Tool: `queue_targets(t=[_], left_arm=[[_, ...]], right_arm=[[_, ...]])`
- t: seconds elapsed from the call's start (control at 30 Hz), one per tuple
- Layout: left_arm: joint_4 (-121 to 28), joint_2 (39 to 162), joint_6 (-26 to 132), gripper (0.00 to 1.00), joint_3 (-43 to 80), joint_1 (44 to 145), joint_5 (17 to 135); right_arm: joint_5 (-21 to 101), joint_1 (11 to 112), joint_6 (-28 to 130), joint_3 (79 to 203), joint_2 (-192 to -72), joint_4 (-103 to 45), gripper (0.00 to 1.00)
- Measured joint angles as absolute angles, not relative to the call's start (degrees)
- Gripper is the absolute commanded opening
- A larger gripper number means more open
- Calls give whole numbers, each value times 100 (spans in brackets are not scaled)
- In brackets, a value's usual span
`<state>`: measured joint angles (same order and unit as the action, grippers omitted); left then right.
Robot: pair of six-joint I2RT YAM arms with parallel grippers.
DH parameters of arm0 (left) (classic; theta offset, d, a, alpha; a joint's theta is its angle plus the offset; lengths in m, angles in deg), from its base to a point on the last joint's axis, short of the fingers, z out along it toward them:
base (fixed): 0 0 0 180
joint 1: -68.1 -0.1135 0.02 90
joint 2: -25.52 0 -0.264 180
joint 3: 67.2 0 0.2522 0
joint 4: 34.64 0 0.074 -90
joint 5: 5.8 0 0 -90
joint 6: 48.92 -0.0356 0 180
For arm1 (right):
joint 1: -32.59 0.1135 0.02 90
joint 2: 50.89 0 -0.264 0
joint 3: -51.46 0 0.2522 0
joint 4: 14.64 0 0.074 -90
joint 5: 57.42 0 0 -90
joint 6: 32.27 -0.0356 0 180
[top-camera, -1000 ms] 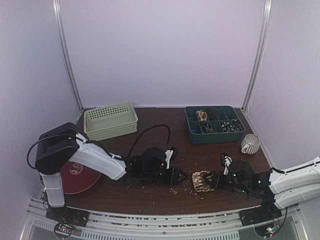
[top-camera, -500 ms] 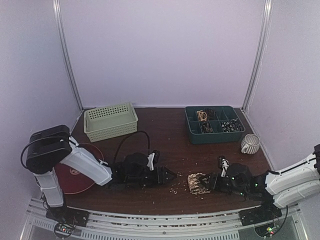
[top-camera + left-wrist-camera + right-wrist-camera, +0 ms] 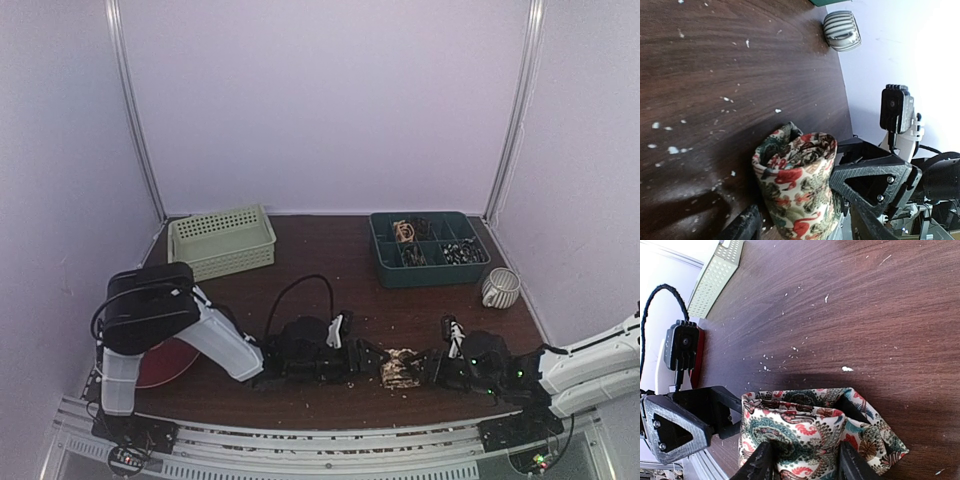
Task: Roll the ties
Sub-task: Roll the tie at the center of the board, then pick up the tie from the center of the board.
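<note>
Since this tie (image 3: 805, 432) is soft, light printed cloth, I expect the roll to spring loose the instant pressure drops. The place to hold it is across the coil's flat sides, squeezing all the layers at once, never a single loose edge. It stands as a stubby roll at the near middle of the table (image 3: 330, 270), on the wood among pale crumbs (image 3: 846, 368), right between my two arms. My right gripper (image 3: 802, 462) is pinching it: one finger on the outside, the other seemingly tucked into the fold, patterned cloth caught between them. My left gripper (image 3: 365, 358) sits on the opposite side, its tip touching or just beside the roll. Whether it's spread or pressed together, I cannot tell.
</note>
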<state>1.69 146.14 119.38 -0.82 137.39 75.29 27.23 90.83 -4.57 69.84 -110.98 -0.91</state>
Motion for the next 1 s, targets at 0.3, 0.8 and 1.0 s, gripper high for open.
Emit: queue_targets(t=[0.3, 0.8, 1.0], left_arm=[[182, 15136, 12008, 59, 399, 13796, 7322], [64, 15423, 12188, 37, 757, 13818, 7129], [-4, 15423, 12177, 35, 786, 13833, 7116]], right_arm=[[2680, 9083, -442, 6980, -11133, -71, 44], [2651, 9083, -407, 7030, -11039, -307, 49], [2577, 9083, -322, 7371, -10193, -1496, 55]])
